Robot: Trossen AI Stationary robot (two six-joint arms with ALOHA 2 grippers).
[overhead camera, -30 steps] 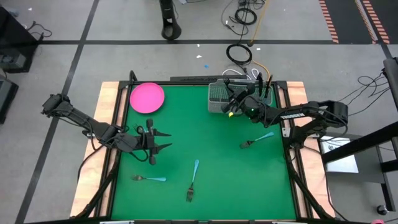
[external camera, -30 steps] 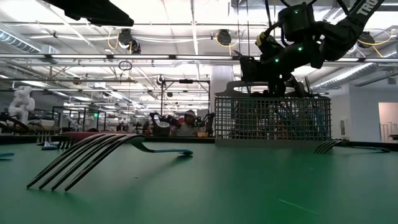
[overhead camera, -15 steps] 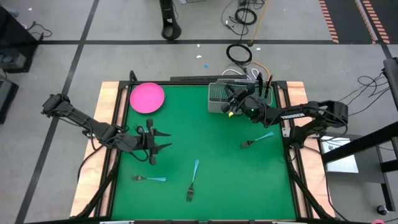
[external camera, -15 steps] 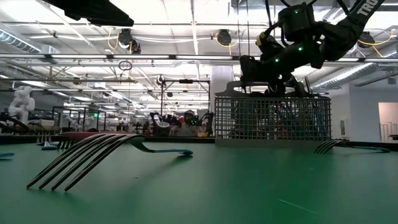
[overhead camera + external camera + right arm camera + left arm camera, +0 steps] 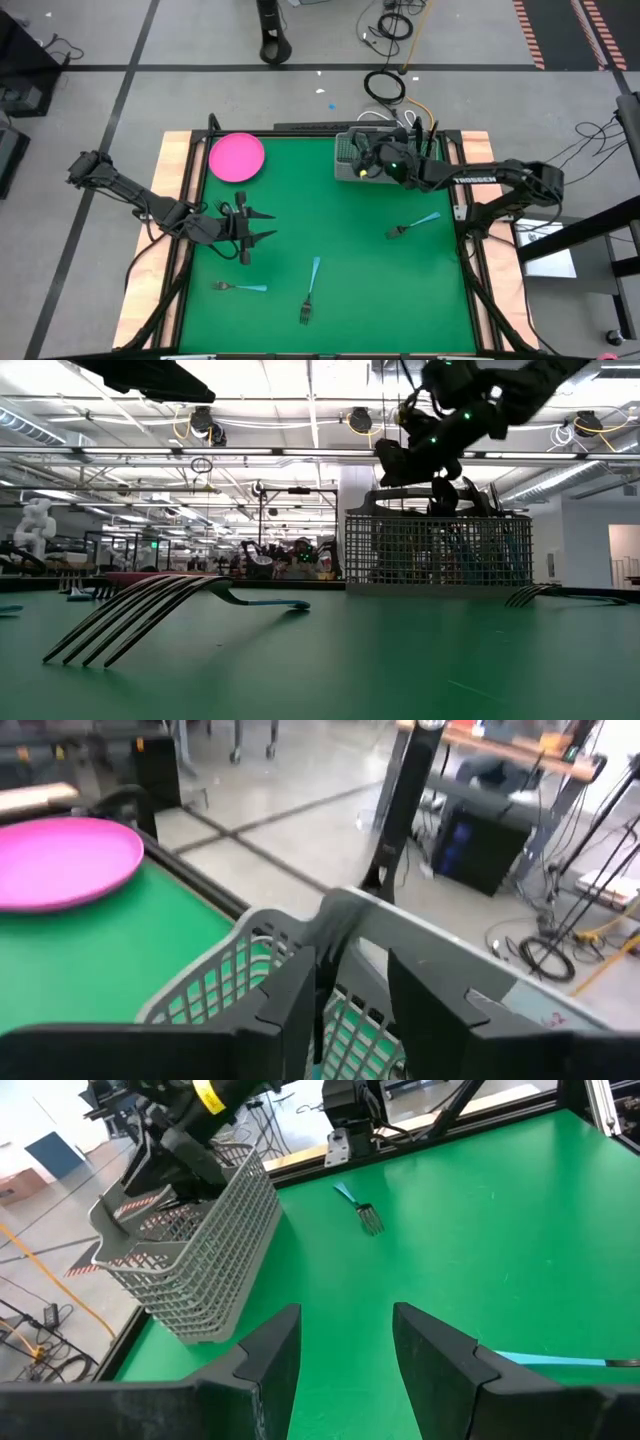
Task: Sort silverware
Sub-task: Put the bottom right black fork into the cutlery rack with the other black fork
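Four forks with light blue handles lie flat on the green mat: one near the right edge (image 5: 412,224), one near the front middle (image 5: 310,290), one at the front left (image 5: 240,287), one partly hidden beside my left gripper. My right gripper (image 5: 350,982) hovers open just above the grey wire mesh basket (image 5: 348,150) at the far edge, with nothing between its fingers. In the low view it (image 5: 418,458) stands above the basket's rim (image 5: 440,512). Blue handles show dimly through the mesh (image 5: 462,550). My left gripper (image 5: 345,1335) hangs open above the mat's left half (image 5: 258,228), holding nothing.
A round pink plate (image 5: 237,157) sits at the far left corner of the mat. A raised wooden and metal frame (image 5: 178,200) borders the mat. Bare green mat (image 5: 330,220) lies between the two arms. Beyond the table are floor cables and workshop benches.
My right gripper has risen from the basket's top and shifted a little toward the table's left and far edge, tipping closer to level. The forks on the mat have stayed where they were.
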